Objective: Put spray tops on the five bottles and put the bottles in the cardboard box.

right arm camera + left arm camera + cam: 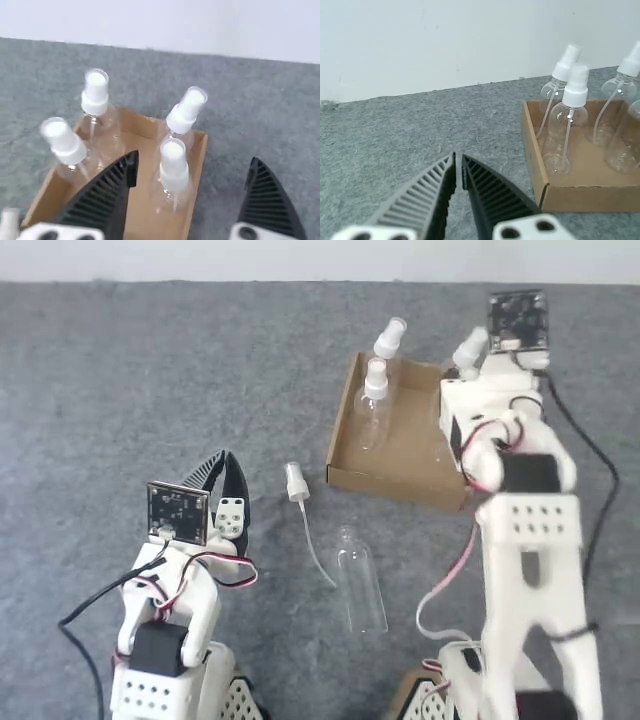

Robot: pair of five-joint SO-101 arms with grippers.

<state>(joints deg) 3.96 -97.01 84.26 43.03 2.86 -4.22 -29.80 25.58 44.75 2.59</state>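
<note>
Left end effector (458, 160) pressed together, empty, near-left over the bench (120, 390). Spray top (297, 483) and bare bottle (361, 580) lie apart between the arms, probably the last pair to assemble. Cardboard box (395, 483) far right holds four capped bottles (568, 115). Right end effector (194, 160) spread, empty, above the box. Nothing blocks the loose pair.

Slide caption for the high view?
Spray-topped bottles stand in the cardboard box; one uncapped bottle and a loose spray top lie outside on the grey mat.

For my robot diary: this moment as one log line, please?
box: four capped bottles; mat: uncapped bottle, loose spray top; left claw shut; right claw open
</note>
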